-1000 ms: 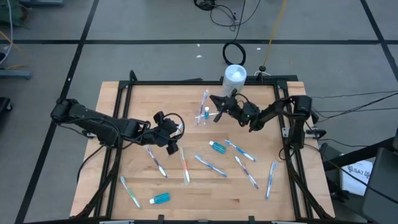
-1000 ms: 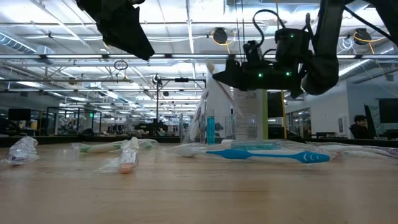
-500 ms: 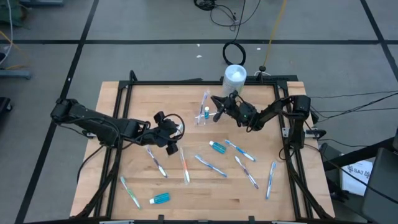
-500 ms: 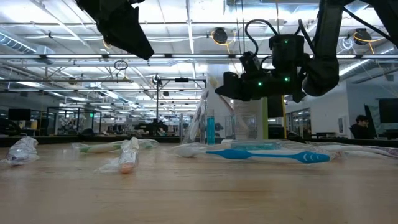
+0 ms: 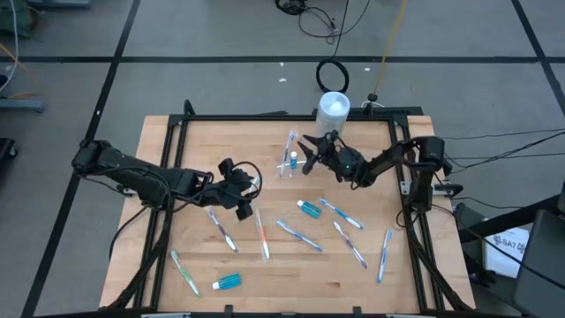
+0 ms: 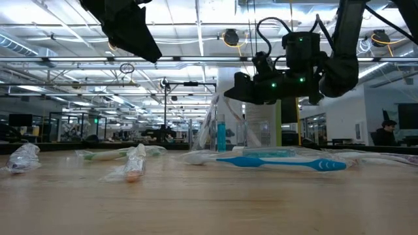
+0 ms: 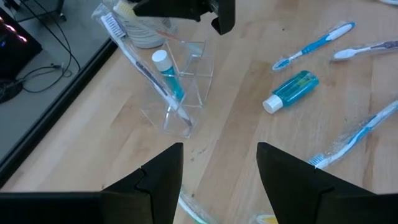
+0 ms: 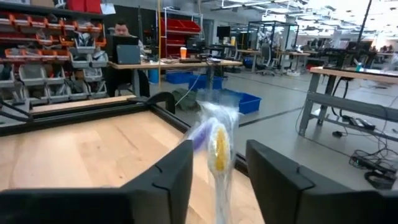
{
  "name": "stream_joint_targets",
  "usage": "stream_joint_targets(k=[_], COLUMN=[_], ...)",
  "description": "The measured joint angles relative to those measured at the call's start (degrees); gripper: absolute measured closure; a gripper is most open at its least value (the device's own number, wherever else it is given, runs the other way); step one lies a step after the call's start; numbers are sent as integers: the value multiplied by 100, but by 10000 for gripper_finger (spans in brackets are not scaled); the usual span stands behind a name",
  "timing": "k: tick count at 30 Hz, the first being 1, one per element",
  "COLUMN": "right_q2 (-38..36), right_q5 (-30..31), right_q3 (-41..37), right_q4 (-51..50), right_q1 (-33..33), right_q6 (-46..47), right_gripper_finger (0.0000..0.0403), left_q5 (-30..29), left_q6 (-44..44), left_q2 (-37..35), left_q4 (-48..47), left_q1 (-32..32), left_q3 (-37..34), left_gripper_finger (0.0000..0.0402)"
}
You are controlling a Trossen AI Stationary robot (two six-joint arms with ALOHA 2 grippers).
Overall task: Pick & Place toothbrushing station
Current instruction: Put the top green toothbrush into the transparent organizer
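A clear holder stands at the table's far middle. In it are a small blue toothpaste tube and a wrapped toothbrush that leans with its head up. My right gripper is open, with one finger on either side of that toothbrush's wrapped head. It hovers just right of the holder. My left gripper is open and holds nothing. It hangs above the table left of centre. Several wrapped toothbrushes and two blue tubes lie flat on the wood.
A white cylindrical canister stands at the far edge, right behind the holder. A black frame rims the table. More toothbrushes lie near the right edge and at the front left, next to a tube.
My right gripper has come down a little over the clear holder. The wrapped toothbrush's top end, which reached up to the gripper, now stands lower in the holder.
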Motion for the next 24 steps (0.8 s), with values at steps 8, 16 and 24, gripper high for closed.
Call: stream_joint_targets(k=[8,16,24], right_q2=[-1101,-2427,-2875], right_q5=[-84,-630,-795], right_q3=[-18,-18,-18], right_q4=[-1394,-4397,-4859], right_q1=[472,1115,1396], right_q6=[174,228,49], right_gripper_finger=[225,235,235], left_q5=[114,307,176], left_q6=[-479,-980,-1800], left_q2=[0,31,695], left_q4=[-2,3,-55], left_q1=[0,0,95], left_q3=[0,2,2], left_gripper_finger=[190,190,190])
